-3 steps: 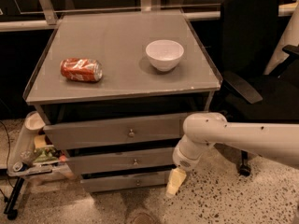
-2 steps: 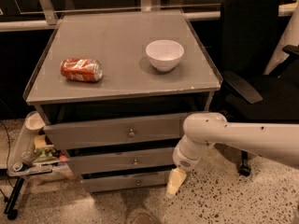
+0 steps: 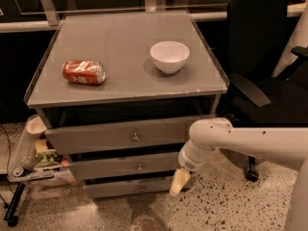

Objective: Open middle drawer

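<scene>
Slight shift since before: hand (image 3: 179, 182) (grip unclear) just below-right of middle drawer (image 3: 115, 168).

Middle drawer (image 3: 106, 168), grey, knobbed, seemingly shut, gripper (image 3: 177, 183) near right end

Views: one camera only, so nothing is shared with another view
Position: above and in front of the grey flat-topped desk (image 3: 125, 42), close in
Facing: forward and down onto the desk top and its drawer fronts
Lower right: pale two-finger claw (image 3: 179, 182) hangs near the right end of the grey, round-knobbed middle drawer (image 3: 110, 166)
</scene>
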You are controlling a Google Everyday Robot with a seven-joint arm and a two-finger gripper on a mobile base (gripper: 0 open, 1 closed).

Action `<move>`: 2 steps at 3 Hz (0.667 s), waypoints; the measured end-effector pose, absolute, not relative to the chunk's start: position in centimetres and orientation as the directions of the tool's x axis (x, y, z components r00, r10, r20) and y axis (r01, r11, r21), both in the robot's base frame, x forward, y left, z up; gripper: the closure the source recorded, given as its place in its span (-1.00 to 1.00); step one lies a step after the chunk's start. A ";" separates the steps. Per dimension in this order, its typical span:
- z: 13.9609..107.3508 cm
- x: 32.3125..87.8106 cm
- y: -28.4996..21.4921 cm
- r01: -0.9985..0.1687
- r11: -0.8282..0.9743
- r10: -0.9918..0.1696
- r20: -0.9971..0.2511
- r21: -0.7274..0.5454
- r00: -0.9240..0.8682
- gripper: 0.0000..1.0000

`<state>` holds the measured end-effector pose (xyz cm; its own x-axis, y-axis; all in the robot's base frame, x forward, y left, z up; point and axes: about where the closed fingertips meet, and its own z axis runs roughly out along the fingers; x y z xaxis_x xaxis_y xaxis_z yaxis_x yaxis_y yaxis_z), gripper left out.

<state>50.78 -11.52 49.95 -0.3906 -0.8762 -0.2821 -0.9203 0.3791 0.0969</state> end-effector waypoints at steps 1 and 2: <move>48.2 52.8 -12.1 -0.907 0.416 -0.862 -0.288 0.067 -0.417 -1.00; 46.1 54.3 -12.3 -0.898 0.435 -0.853 -0.291 0.062 -0.434 -1.00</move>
